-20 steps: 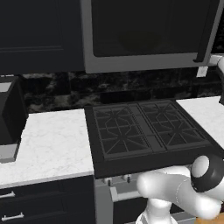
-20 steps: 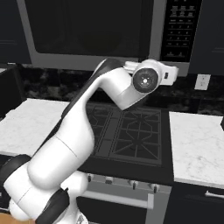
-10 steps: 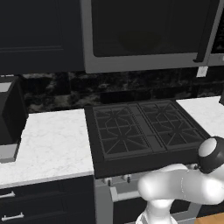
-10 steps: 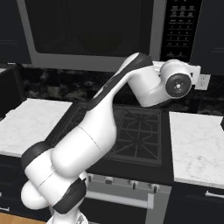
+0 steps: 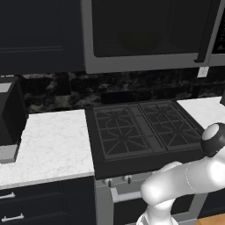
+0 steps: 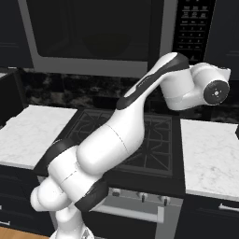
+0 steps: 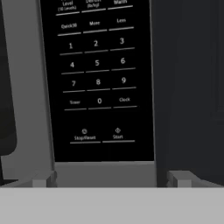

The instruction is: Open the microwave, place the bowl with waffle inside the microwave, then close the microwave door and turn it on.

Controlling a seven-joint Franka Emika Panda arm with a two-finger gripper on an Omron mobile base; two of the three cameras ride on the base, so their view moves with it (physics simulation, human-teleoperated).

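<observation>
Facing microwave [image 7: 98, 87] keypad — gripper [image 7: 109, 178] spread wide, holding nothing; microwave door [image 6: 93, 32] shut, dark glass hiding contents.

- White marble counter [image 5: 52, 147], left of the black stove [image 5: 140, 132]: a black boxy appliance [image 5: 9, 118] with grey base stands on it.
- Counter section [image 6: 210, 156] right of stove.

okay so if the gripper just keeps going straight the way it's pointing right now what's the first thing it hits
Most likely the microwave's keypad panel. The hand view looks squarely at it, with the open gripper lined up below the Start and Stop/Reset keys, near the panel's bottom edge. Nothing shows in between, though how far off it is remains unclear.
</observation>
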